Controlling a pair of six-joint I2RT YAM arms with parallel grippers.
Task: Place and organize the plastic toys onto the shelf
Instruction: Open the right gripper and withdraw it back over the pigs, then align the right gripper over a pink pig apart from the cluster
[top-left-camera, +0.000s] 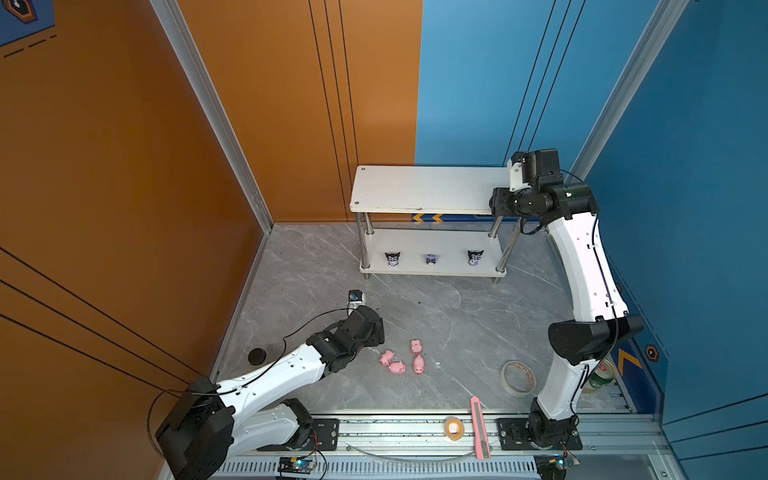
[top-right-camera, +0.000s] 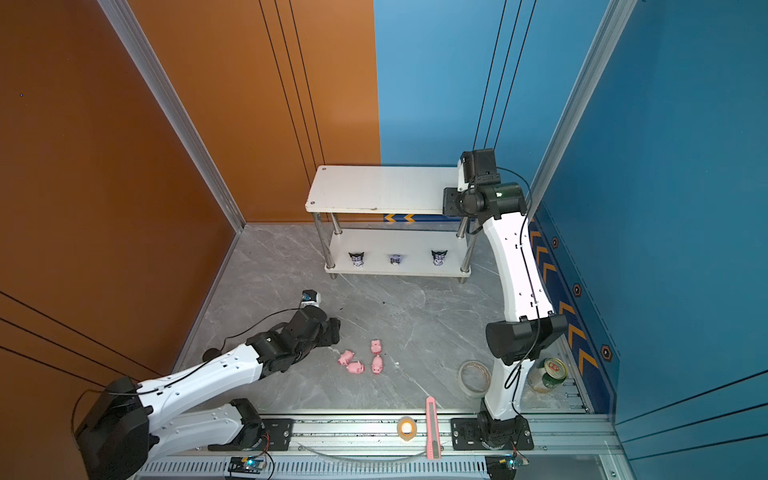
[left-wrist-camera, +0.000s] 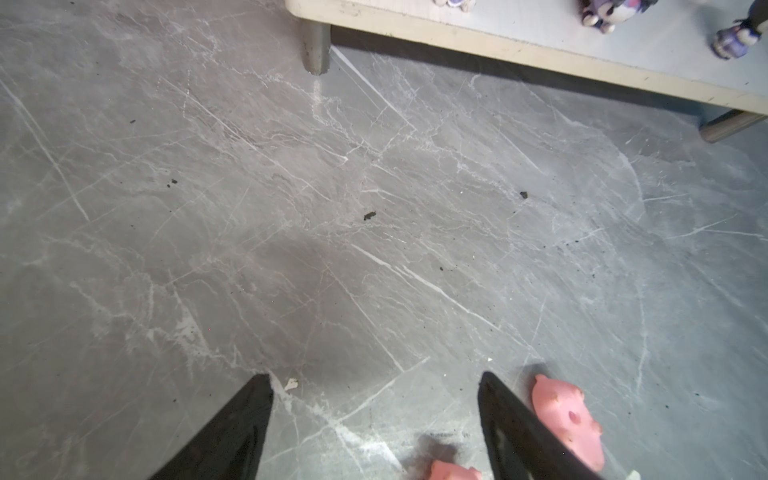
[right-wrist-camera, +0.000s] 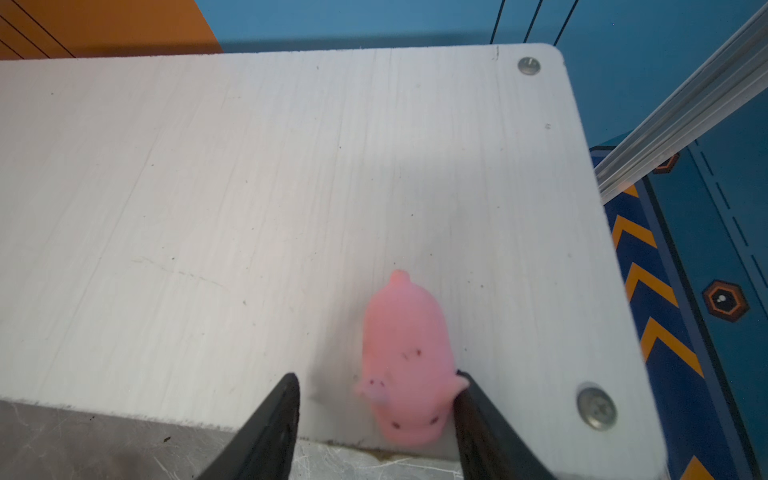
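Pink pig on shelf top board, right gripper spread around it.
Pig: pink, darker snout, dark dots, at right near corner, touching one finger only. Empty left gripper, jaws wide, beside four floor pigs. Three black-eared purple-white figurines on lower board.

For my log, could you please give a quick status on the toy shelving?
Right gripper open, astride small pink plastic pig on white shelf's top board. Left gripper open beside four pink pigs on grey marble tabletop. No obstruction seen.
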